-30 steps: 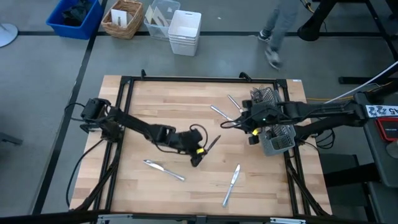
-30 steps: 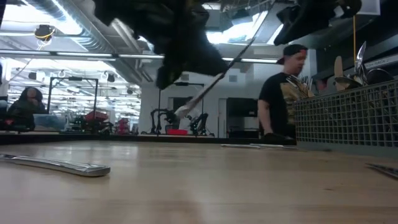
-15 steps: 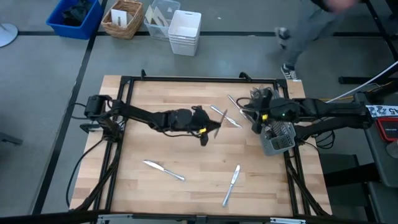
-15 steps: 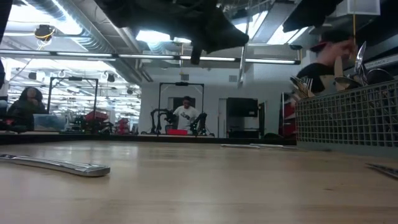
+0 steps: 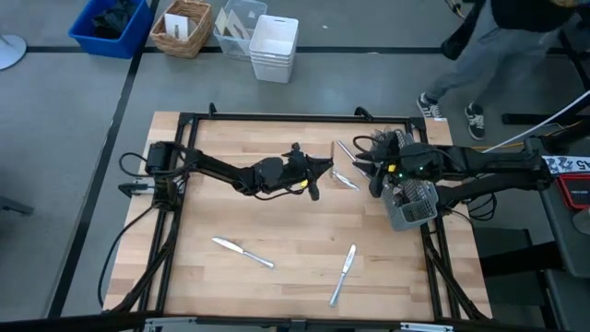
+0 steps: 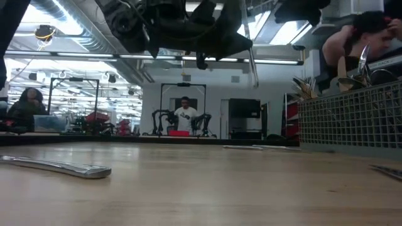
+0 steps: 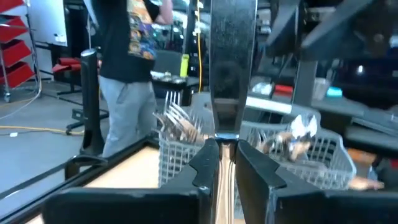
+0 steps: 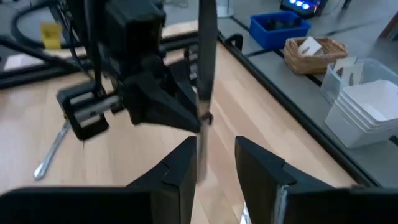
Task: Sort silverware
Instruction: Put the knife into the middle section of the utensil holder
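My left gripper (image 5: 323, 169) hovers over the table's far middle, shut on a silver table knife (image 6: 251, 59) that stands about upright in the air. My right gripper (image 5: 367, 168) is open, just right of it, beside the grey plastic caddy (image 5: 407, 199), which holds forks and other silverware (image 7: 177, 121). In the right wrist view the knife (image 8: 205, 68) shows between my right fingers (image 8: 261, 165); whether it touches them, I cannot tell. Two more knives (image 5: 244, 252) (image 5: 343, 273) lie flat on the near part of the table. A few pieces of silverware (image 5: 339, 175) lie by the caddy. My left gripper pinches the knife partway along its length (image 7: 227, 127) between its two fingers (image 7: 208, 165). The fingers lie level, pointing toward the table's right, and cross the knife. The knife is lifted clear of the table, with one end (image 6: 255, 85) hanging below the fingers.
A black frame (image 5: 277, 117) runs round the wooden table. Beyond the far edge on the floor stand a blue bin (image 5: 111, 26), a basket (image 5: 182, 28) and white containers (image 5: 274, 48). A person (image 5: 516, 37) walks past at the far right.
My left gripper has carried the knife from the table's middle toward the far right, up to the caddy and my right gripper. Its wrist has turned from pointing down to level, and the knife has swung from slanting to about upright. My right gripper has drawn back and rolled.
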Controlling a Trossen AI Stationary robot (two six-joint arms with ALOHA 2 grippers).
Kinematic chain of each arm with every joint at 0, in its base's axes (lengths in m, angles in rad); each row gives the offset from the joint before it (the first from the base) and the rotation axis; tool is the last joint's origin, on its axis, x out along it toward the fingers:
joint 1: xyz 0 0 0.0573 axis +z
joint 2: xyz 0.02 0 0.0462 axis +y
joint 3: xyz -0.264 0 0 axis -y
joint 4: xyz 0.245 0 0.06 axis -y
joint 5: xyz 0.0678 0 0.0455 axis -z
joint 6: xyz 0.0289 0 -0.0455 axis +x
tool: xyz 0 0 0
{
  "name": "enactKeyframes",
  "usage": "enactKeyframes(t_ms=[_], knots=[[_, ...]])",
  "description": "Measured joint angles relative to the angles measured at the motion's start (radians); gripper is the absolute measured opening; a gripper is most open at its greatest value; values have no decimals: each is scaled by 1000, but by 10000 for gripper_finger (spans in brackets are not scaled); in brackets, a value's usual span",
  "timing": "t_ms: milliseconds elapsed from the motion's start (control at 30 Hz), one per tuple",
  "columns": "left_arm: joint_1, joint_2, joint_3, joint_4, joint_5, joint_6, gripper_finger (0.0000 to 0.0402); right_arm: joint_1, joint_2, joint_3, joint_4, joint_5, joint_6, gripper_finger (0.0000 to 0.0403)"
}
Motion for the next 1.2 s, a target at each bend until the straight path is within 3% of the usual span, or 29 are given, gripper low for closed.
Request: enactKeyframes(t_ms=[500, 733, 1033, 1200], knots=[[-2, 21, 40, 58, -1, -3, 33, 0, 158, 0, 247, 2, -108, 113], [-1, 21, 40, 50, -1, 1, 33, 0, 171, 0, 312, 138, -140, 113], [-2, 21, 40, 53, 1, 3, 33, 0, 185, 0, 319, 147, -141, 113], [-3, 21, 40, 53, 1, 2, 33, 0, 212, 0, 405, 158, -196, 113]])
